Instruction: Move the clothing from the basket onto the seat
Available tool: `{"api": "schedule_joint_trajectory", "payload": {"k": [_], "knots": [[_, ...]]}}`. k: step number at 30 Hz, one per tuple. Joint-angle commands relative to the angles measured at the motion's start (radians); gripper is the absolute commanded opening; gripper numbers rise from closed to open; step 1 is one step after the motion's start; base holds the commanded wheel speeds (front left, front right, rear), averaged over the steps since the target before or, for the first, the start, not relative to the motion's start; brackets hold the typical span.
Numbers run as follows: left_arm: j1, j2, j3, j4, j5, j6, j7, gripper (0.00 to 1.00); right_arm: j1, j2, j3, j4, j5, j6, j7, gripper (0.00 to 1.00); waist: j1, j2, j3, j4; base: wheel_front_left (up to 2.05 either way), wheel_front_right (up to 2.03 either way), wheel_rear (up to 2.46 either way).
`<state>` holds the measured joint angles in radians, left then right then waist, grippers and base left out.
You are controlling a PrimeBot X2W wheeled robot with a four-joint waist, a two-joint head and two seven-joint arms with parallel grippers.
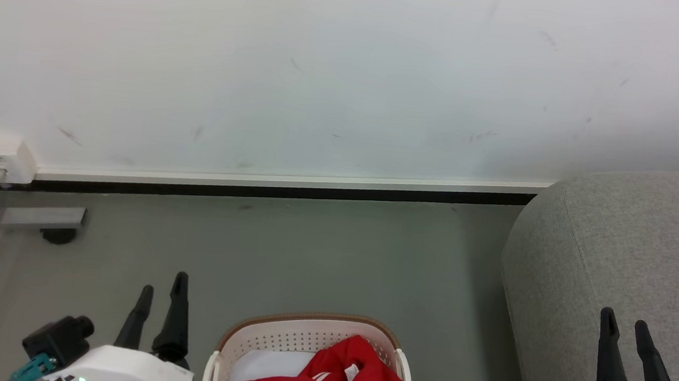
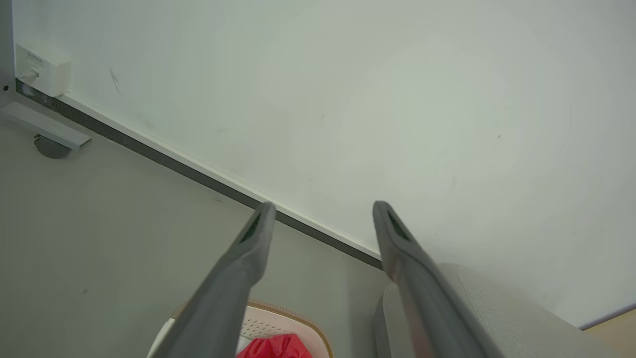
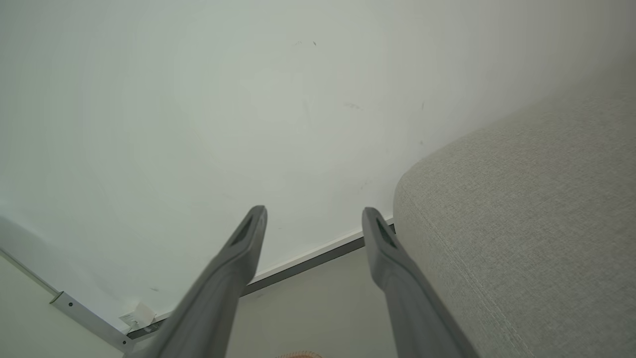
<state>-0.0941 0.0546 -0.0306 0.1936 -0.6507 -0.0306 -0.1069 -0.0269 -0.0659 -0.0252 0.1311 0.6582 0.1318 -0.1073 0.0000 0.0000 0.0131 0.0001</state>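
Head view: I see the cream basket point(image 1: 298, 334) on the grey floor at bottom centre, the red clothing point(image 1: 361, 377) heaped in its near-right part and cut off by the frame edge, so I cannot tell its long axis. My left gripper point(image 1: 164, 282) hovers just beside the basket's left side, fingers parted and empty, pointing toward the wall. The clothing lies to its right and nearer me, so I judge this arm the closer one. My right gripper point(image 1: 624, 317) hangs over the grey seat point(image 1: 632, 238), well apart from the basket, also spread and empty. Left wrist view: the two fingers stand wide, the clothing point(image 2: 278, 346) low between them, the seat point(image 2: 492, 308) beyond the right finger. Right wrist view: parted fingers hold nothing; the seat point(image 3: 521, 199) rises just beside the right one.
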Motion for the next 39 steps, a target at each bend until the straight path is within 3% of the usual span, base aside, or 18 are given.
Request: {"api": "schedule_joint_trajectory", "payload": {"k": [1, 31, 39], "knots": [[-0.022, 0.014, -0.003, -0.006, 0.04, 0.005, -0.014, 1.0, 0.001, -0.007, 0.005, -0.003, -0.041, -0.001, -0.012, 1.0, 0.0, 0.0, 0.0, 0.001, 0.0, 0.0, 0.0], [-0.028, 0.015, -0.032, 0.014, 0.332, 0.018, -0.087, 1.0, 0.012, -0.008, 0.023, 0.021, -0.314, -0.001, -0.087, 1.0, 0.0, 0.0, 0.002, 0.004, 0.0, 0.0, 0.0], [-0.03, 0.006, -0.025, 0.023, 0.377, 0.003, -0.105, 1.0, 0.022, -0.004, 0.024, 0.01, -0.365, -0.002, -0.104, 1.0, 0.0, 0.0, 0.002, 0.008, 0.0, 0.0, 0.0]]}}
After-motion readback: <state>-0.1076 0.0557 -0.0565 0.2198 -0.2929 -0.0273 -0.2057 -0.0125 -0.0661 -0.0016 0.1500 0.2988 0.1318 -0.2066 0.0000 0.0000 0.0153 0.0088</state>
